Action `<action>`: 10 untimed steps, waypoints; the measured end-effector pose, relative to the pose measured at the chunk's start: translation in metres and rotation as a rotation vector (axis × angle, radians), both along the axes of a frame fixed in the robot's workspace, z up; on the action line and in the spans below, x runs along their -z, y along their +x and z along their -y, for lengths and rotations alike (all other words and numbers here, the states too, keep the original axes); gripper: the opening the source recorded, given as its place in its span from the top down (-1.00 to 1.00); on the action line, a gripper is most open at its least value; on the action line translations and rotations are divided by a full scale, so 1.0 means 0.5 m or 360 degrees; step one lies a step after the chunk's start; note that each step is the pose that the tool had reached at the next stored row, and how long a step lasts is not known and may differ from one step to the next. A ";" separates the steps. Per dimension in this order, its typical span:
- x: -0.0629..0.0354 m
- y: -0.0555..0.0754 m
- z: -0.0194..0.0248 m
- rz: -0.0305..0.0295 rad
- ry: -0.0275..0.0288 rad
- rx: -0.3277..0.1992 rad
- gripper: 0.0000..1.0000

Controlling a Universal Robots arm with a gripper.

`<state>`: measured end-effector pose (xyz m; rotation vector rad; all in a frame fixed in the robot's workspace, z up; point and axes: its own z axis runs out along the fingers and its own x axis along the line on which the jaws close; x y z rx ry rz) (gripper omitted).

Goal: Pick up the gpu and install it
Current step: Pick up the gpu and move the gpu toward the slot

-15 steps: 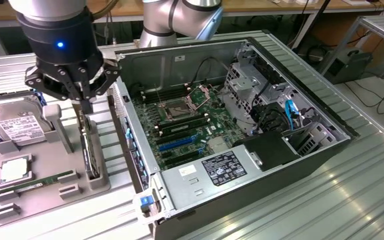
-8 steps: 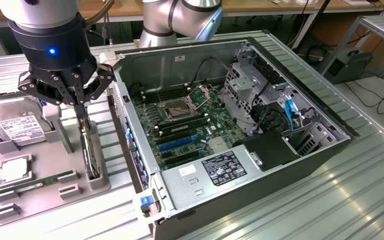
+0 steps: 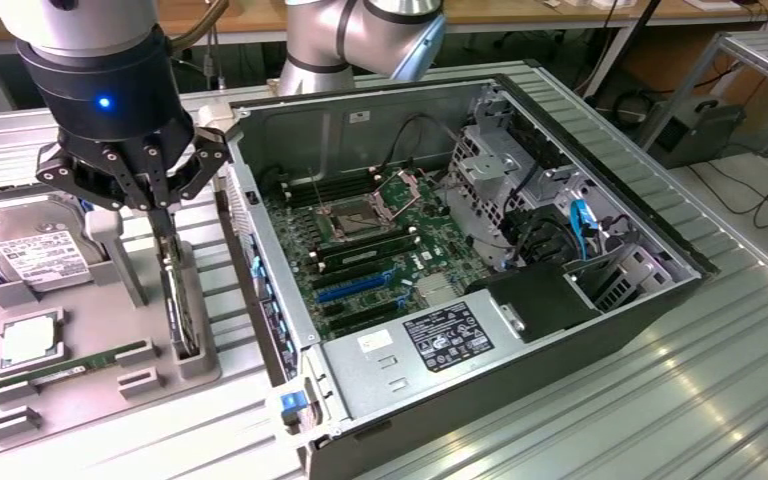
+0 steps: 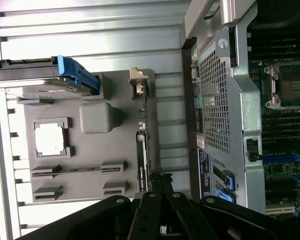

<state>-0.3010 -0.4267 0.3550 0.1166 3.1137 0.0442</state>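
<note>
One green RAM stick (image 3: 71, 362) is laid nearest in the grey tray (image 3: 97, 300); just beyond, rightward, the gpu (image 3: 177, 300) is stood on edge, clenched by the tool (image 3: 157, 212). Farther left, the hard drive (image 3: 31, 250) label's print cannot be read.

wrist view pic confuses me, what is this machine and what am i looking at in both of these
It is a robot arm ending in a two-fingered gripper. The exterior view comes from a camera standing off the arm. The wrist view comes from a camera on the arm's wrist, looking along the gripper. On the metal table sits a grey tray holding computer parts: a hard drive, a processor chip, a green memory stick and the gpu, a thin card standing on edge. Beside the tray lies an open computer case. The gripper looks closed on the gpu's upper edge; the card sits in its tray slot.
</note>
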 end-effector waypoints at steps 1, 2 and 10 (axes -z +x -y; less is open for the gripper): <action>0.000 0.000 0.0000 0.00000 0.00000 0.0000 0.79; 0.000 0.000 0.0000 0.00000 0.00000 0.0000 0.79; 0.005 -0.003 0.0000 0.00007 -0.00009 0.0000 0.28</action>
